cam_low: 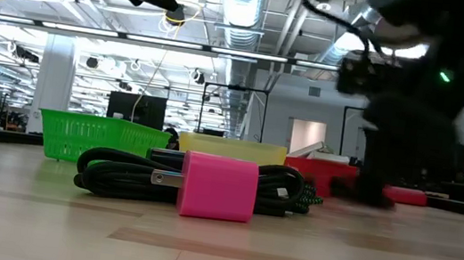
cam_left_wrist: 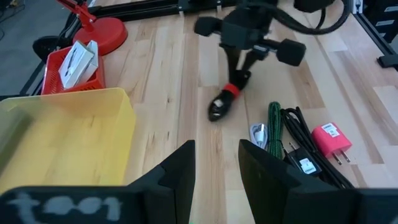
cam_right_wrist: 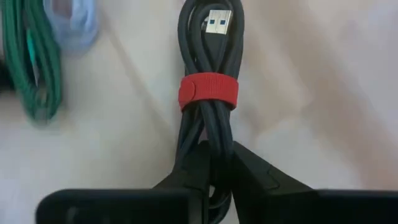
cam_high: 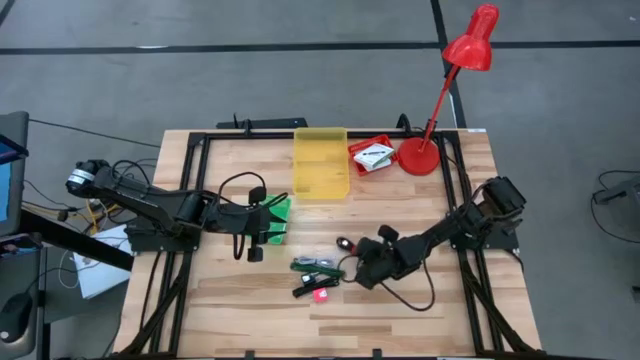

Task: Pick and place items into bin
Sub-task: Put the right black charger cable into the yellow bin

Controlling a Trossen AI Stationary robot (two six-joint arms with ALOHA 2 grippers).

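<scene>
Landmark: the yellow bin (cam_high: 320, 162) at the back of the wooden surface (cam_high: 250, 310). Left of it, the left end effector (cam_high: 262, 232) is hovering beside a green basket (cam_high: 279, 213), its fingers (cam_left_wrist: 177, 171) standing narrowly apart and holding nothing. In front of the bin, a green cable (cam_left_wrist: 274, 122), a black cable (cam_left_wrist: 297, 134) and a pink charger plug (cam_left_wrist: 331, 139) are lying together. Just right of these, the right end effector (cam_right_wrist: 216, 167) is holding a black USB cable (cam_right_wrist: 209, 62) bundled by a red strap (cam_right_wrist: 209, 91). Right of the bin, a red tray (cam_high: 372, 155) is holding a white packet (cam_high: 375, 154), beside a red desk lamp (cam_high: 440, 90).
</scene>
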